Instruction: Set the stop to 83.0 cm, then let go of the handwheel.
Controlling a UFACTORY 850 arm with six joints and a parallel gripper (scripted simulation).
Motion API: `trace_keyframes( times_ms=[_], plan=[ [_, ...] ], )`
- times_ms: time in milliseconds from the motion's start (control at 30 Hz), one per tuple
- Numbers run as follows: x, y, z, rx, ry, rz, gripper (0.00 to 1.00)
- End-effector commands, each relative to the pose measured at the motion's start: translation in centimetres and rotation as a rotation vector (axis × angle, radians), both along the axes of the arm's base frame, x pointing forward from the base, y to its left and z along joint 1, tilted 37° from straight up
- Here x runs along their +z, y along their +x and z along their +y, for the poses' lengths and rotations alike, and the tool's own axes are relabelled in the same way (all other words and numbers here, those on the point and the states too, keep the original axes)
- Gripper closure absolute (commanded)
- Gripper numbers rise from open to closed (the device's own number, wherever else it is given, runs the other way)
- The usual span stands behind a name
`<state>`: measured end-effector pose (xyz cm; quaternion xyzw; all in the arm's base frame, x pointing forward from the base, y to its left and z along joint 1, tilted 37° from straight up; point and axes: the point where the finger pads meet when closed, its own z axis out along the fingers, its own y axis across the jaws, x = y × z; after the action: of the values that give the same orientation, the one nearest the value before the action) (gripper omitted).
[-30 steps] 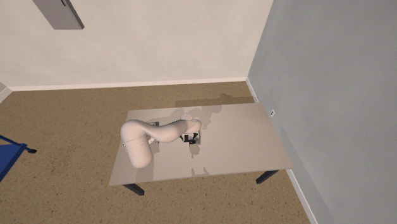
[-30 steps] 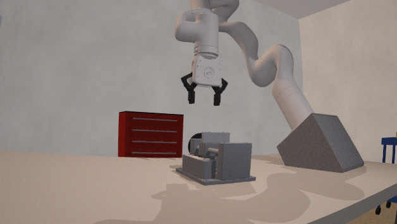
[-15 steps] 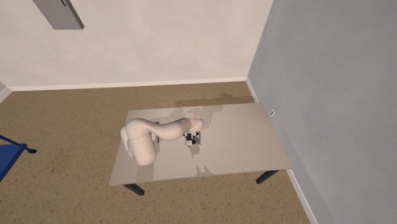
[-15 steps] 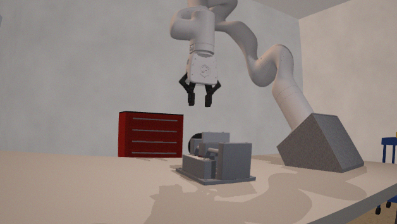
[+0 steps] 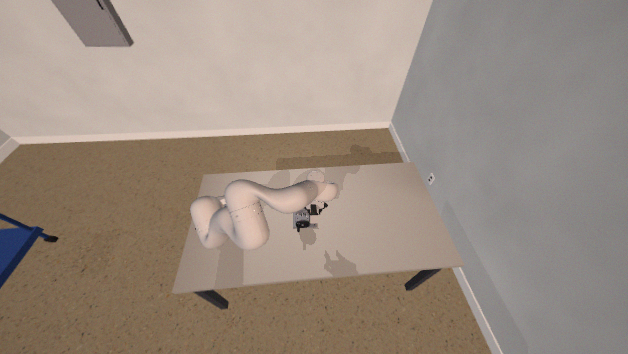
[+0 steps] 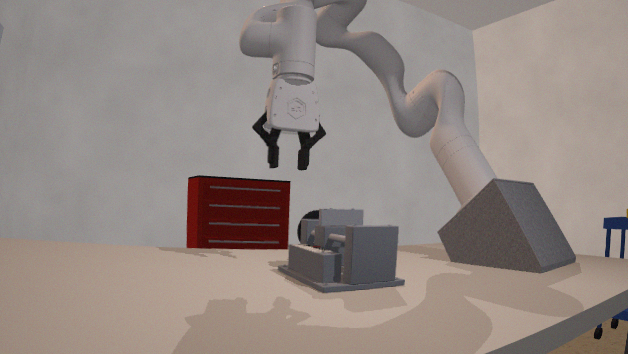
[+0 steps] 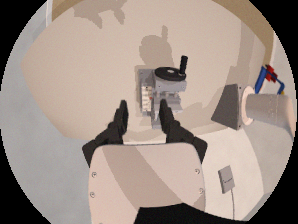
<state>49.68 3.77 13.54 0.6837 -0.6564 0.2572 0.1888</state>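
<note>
The grey stop device (image 5: 301,216) (image 6: 372,255) (image 7: 171,85) stands on the table. Its black handwheel (image 5: 302,224) (image 6: 309,215) (image 7: 169,74) is at one end, with an upright black crank handle (image 7: 184,65). In the exterior view the device's blocks hide most of the wheel. A pale scale (image 7: 145,99) with a small red mark runs along one side; its reading is too small to tell. Which block is the stop cannot be told. My gripper (image 6: 288,166) (image 7: 143,106) hangs above the device, fingers down and partly spread. It is open and empty, clear of the handwheel.
The table (image 5: 390,215) (image 6: 100,290) bears the arm's wedge-shaped grey base (image 6: 505,230) (image 7: 229,107). A red drawer cabinet (image 6: 240,215) stands behind the device. A blue cart (image 5: 15,247) is beyond the table. A small grey box (image 7: 226,180) with a cable shows in the wrist view.
</note>
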Motion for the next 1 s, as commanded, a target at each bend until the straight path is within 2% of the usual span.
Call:
trace_keyframes(
  times_ms=[0, 967],
  plan=[
    [-2.89, 0.72, -1.97, 0.0, -0.001, 0.001, 0.43],
    [-3.16, 0.76, -2.18, 0.0, -0.001, 0.001, 0.43]
  ],
)
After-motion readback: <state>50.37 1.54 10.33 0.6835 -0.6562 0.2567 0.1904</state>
